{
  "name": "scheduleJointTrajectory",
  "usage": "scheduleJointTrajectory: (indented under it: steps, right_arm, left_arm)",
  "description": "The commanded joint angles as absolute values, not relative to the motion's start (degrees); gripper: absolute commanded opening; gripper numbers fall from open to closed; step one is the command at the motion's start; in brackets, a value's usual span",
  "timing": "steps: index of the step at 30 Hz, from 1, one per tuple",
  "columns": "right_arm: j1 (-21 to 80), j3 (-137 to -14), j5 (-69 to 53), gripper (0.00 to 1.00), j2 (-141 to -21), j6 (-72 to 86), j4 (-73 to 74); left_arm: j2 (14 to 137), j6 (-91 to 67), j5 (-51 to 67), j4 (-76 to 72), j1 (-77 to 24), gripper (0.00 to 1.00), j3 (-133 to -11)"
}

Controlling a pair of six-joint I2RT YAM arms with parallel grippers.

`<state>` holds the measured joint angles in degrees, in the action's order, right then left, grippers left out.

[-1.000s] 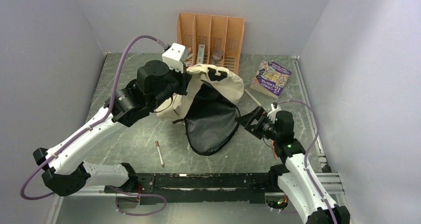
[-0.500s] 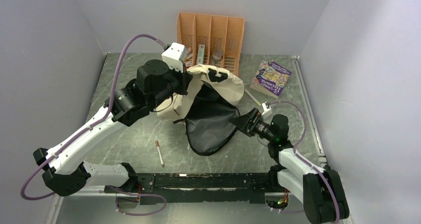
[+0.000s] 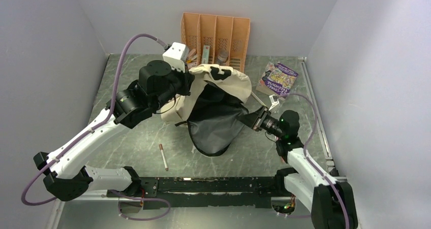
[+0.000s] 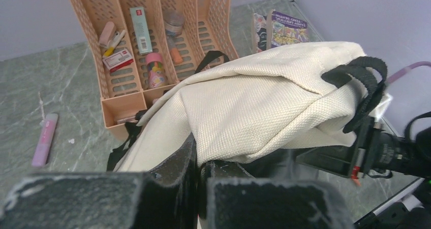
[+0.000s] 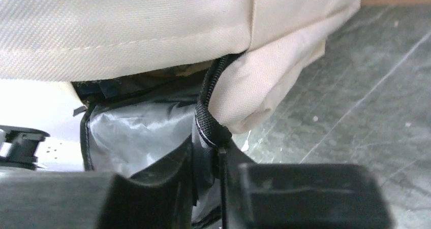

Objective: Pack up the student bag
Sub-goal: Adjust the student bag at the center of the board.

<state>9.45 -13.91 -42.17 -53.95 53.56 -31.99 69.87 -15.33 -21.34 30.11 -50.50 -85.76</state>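
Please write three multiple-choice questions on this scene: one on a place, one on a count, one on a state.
1. Where lies the purple-covered book?
A) right of the orange slotted plastic organiser
B) inside the bag
C) under the left arm
2. How many slots has the organiser?
A) two
B) four
C) six
3. The left pincer is
A) open
B) shut on the cream fabric backpack
C) holding a pen
Answers: A, the top view shows it there; B, three dividers make four slots; B, it pinches cream cloth.

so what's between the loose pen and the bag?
Only bare table between pen and student bag, seen in the top view.
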Motion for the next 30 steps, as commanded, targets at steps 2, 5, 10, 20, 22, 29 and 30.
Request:
scheduleJointTrajectory:
  steps: [2, 5, 10, 20, 22, 29, 30]
  right_arm:
    - [9.67, -21.63, -42.55, 0.06, -46.56, 47.44, -18.91]
    - [9.67, -27.14, -42.59, 0.0, -44.79, 45.41, -12.25]
    - [9.67, -37.85, -43.01, 0.0, -46.46, 46.21, -2.65]
    - [9.67, -60.52, -41.17, 0.0, -52.11, 43.12, 24.0]
    - [9.67, -63.59, -40.8, 0.0, -53.21, 41.5, 29.3]
    - [9.67, -73.23, -38.35, 0.0, -55.9, 34.28, 48.02]
    - [9.67, -75.57, -37.04, 0.0, -56.29, 33.06, 50.8]
  left_arm:
    - [67.11, -16.29, -25.58, 27.08, -49.33, 0.05, -86.13]
    - [66.68, -16.77, -26.7, 28.39, -48.89, 0.05, -85.83]
    - [66.32, -16.9, -28.91, 31.64, -48.57, 0.05, -86.65]
    - [66.93, -16.39, -32.77, 40.23, -48.3, 0.05, -88.45]
    - [66.88, -17.15, -31.11, 40.68, -48.21, 0.05, -87.01]
    - [66.05, -21.78, -24.39, 43.25, -48.04, 0.05, -80.39]
    - [65.33, -22.62, -22.78, 42.83, -48.07, 0.05, -78.65]
